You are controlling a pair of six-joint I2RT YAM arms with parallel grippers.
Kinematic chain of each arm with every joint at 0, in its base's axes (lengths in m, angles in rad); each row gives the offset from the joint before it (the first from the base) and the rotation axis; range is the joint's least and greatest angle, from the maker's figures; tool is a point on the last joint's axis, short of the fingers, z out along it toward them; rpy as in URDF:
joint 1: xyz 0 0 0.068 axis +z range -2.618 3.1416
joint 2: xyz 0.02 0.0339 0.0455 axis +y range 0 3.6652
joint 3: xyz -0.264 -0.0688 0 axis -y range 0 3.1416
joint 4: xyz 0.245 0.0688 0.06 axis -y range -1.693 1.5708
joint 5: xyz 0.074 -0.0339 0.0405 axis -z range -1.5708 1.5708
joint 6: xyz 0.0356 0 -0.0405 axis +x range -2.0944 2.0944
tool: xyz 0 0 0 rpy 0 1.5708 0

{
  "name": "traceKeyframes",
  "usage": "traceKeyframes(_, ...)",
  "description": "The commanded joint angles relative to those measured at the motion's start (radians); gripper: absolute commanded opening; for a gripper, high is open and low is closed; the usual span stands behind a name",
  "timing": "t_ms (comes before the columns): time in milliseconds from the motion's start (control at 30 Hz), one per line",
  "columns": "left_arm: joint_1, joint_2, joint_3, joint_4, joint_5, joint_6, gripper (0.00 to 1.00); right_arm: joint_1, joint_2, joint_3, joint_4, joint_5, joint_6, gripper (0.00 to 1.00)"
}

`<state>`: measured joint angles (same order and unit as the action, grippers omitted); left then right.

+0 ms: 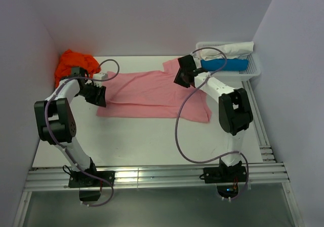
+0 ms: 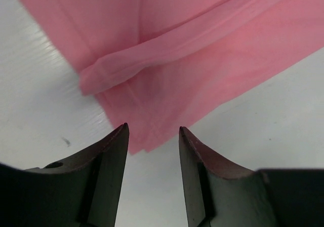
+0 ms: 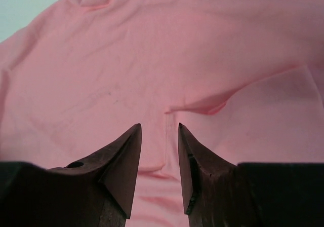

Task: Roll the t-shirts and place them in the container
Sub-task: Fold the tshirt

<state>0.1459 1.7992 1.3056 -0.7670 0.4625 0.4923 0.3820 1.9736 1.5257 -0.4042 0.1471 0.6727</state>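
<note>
In the top external view, the light pink t-shirt [image 1: 152,92] is seen spread flat across the middle of the bench [image 1: 126,146], a placement judged to suit rolling from one end. The bright orange t-shirt [image 1: 76,64] is bunched in the far left corner, apart from the pink one. At the far right, a white lattice basket [image 1: 256,71] holds a blue rolled cloth [image 1: 225,65] and a white cloth [image 1: 235,48]. The left hand [image 1: 97,95] is placed at the shirt's left edge. The right hand [image 1: 182,74] is placed over its far right part, near the collar.

In the left wrist view, the left hand [image 2: 152,130] is shown moderately parted with nothing between its fingers [image 2: 109,156]. It is poised over the near left corner of the pink t-shirt [image 2: 202,60], where a folded-over strip of cloth lies on the bench [image 2: 40,100]. That strip is judged to be the intended pinch point.

In the right wrist view, the right hand [image 3: 159,128] is shown narrowly parted and empty. It is aimed down at the pink t-shirt [image 3: 126,60], just above a small raised fold. A sliver of bench [image 3: 30,4] is visible at the far left.
</note>
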Motion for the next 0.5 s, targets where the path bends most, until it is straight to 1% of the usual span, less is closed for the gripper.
traceKeyframes(0,-0.048,-0.006,0.000,0.044,0.047,-0.015,0.49,0.049,-0.104,-0.054,0.037,0.035,0.030,0.42)
traceKeyframes(233,-0.103,0.054,0.029,0.069,0.061,-0.054,0.47,0.106,-0.214,-0.243,0.123,0.035,0.087,0.41)
traceKeyframes(467,-0.132,0.086,0.043,0.064,0.071,-0.073,0.45,0.124,-0.283,-0.335,0.150,0.037,0.113,0.40)
